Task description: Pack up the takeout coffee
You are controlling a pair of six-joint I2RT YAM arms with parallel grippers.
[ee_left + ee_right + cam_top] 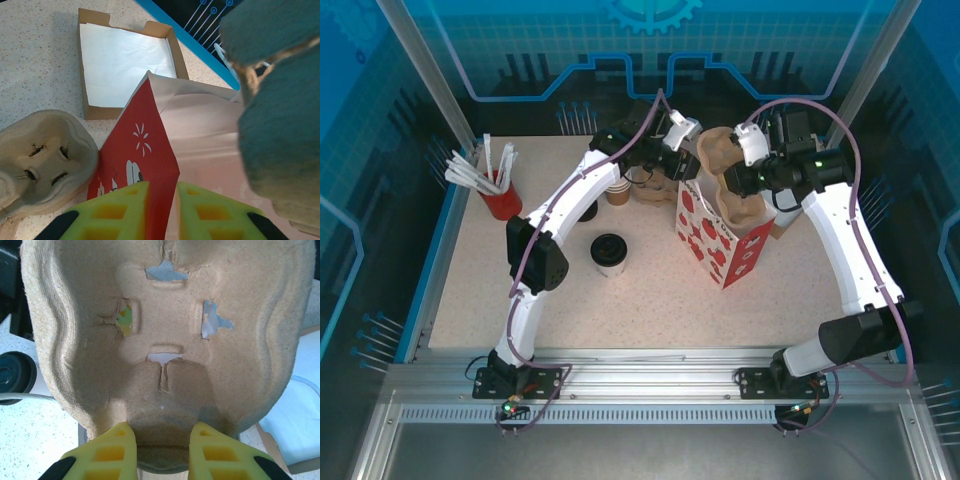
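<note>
A pulp carrier (717, 160) blocks the bag (712, 242) mouth — table (650, 310) lies open before the takeout coffee (609, 253)

The lower end of the pulp cup carrier (735, 190) is hidden inside the paper bag (712, 245), and the left arm (575, 195) covers part of a brown cup (618, 195). In the left wrist view a teal-grey blur (280, 100) at right is past identifying. The right wrist view's left edge cuts off a black lid (15, 372).

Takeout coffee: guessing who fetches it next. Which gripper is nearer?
Left. The left gripper pinches the paper bag rim beyond the takeout coffee; the right gripper holds a cup carrier farther right.
</note>
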